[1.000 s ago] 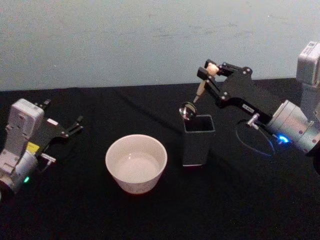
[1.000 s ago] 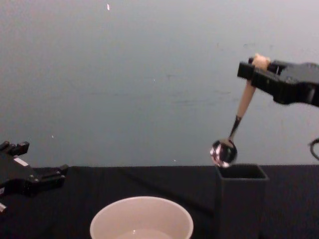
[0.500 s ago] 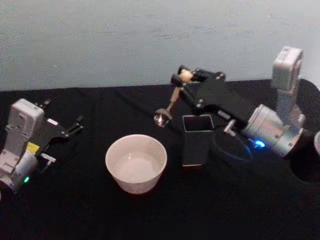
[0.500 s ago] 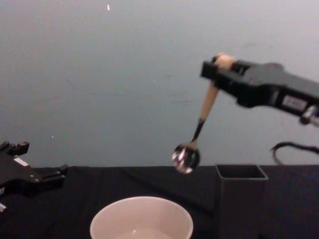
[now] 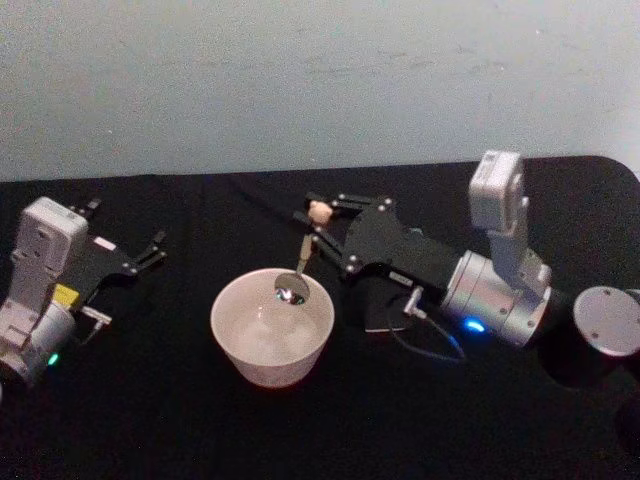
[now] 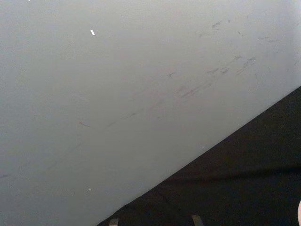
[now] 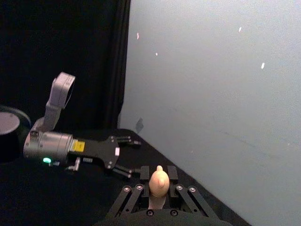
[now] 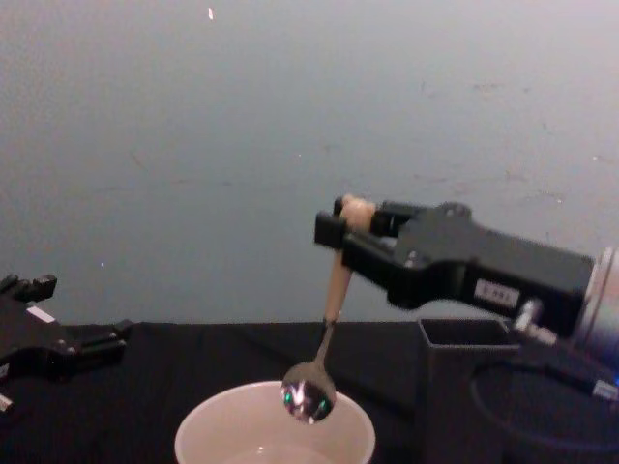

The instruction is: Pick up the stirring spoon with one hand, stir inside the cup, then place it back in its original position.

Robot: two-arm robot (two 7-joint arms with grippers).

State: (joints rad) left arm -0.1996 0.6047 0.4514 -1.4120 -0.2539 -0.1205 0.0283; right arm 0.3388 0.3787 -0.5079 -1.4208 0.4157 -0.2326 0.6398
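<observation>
Black cloth covers the table (image 5: 400, 430), and a pale grey-blue wall (image 5: 300, 80) stands behind it. Above the cloth the right gripper (image 5: 318, 212) is clamped on the stirring spoon (image 5: 301, 252). Its two fingers press on the top of the beige handle, and the small bear head pokes up between them. From this grip the spoon hangs down at a slight tilt, so its lower end lies a little to the claw's left. The thin dark neck and the shiny metal bowl are at the lowest point.

Below the claw and slightly to its left sits the cup (image 5: 228, 345), wide, cream-white and upright on the cloth. The spoon's bowl hangs within the ring of the rim, over the far side of the cup and at about rim height. I cannot tell whether the metal touches the cup.

Behind the claw, under the black gripper body with its white label, the dark grey square holder (image 8: 466, 387) stands upright. It is just beside the cup on the right and apart from it. The silver-grey arm (image 5: 495, 295) runs back from the claw toward the right.

Well off to the claw's left, the left gripper (image 5: 128, 224) sits idle low over the cloth. Its fingers are spread with nothing between them.
</observation>
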